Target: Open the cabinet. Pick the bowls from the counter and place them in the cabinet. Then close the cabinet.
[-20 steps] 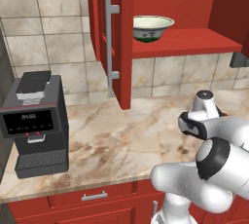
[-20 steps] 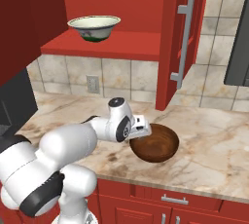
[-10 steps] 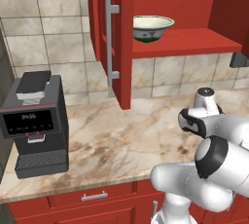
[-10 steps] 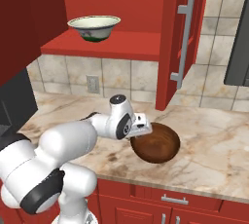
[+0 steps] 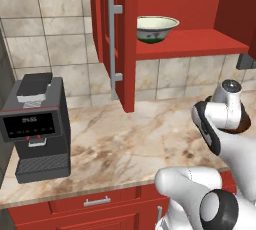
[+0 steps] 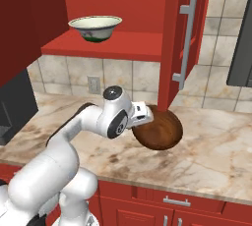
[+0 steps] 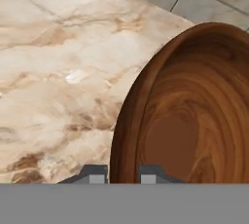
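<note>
2 bowls: wooden bowl [image 6: 158,131] tilted over the beige marble counter [image 6: 216,151], its rim clamped in the gripper [image 7: 123,173]; ceramic bowl [image 6: 95,27] on the open red cabinet's shelf [image 6: 128,46]. Tiled backsplash [image 5: 50,29], coffee machine [image 5: 36,124]; display unreadable.

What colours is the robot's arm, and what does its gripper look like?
The arm is glossy white and rounded, with dark grey rings and caps at its joints. The gripper ends in two small dark grey finger tips with paler grey pads.
</note>
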Controlling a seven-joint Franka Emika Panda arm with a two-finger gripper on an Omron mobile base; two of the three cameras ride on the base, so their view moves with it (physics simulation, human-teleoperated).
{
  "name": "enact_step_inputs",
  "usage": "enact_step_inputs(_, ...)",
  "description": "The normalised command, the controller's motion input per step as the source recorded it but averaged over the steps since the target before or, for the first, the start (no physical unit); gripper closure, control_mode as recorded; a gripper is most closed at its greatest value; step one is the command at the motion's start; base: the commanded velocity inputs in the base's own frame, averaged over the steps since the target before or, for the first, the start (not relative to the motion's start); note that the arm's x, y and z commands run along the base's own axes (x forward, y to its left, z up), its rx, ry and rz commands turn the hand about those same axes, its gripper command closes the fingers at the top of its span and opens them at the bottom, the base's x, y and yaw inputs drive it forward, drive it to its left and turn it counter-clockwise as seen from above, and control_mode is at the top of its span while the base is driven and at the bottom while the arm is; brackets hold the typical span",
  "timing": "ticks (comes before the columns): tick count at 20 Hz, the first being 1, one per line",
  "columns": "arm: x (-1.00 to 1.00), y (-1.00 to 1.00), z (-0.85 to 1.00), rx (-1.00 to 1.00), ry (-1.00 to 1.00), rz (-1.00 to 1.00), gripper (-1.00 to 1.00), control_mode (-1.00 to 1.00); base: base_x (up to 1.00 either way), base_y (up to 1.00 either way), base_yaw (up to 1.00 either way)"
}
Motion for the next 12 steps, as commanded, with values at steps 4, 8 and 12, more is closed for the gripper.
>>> enact_step_inputs(4, -0.56, 0.0, 0.99, -0.11, -0.21, 0.16, 1.0, -1.0, 0.0, 0.0, 0.0)
enact_step_inputs(8, -0.67, 0.0, 0.99, -0.19, -0.19, 0.19, 1.0, -1.0, 0.0, 0.0, 0.0)
enact_step_inputs(12, -0.75, 0.2, 0.88, -0.3, -0.05, 0.25, 1.0, -1.0, 0.0, 0.0, 0.0)
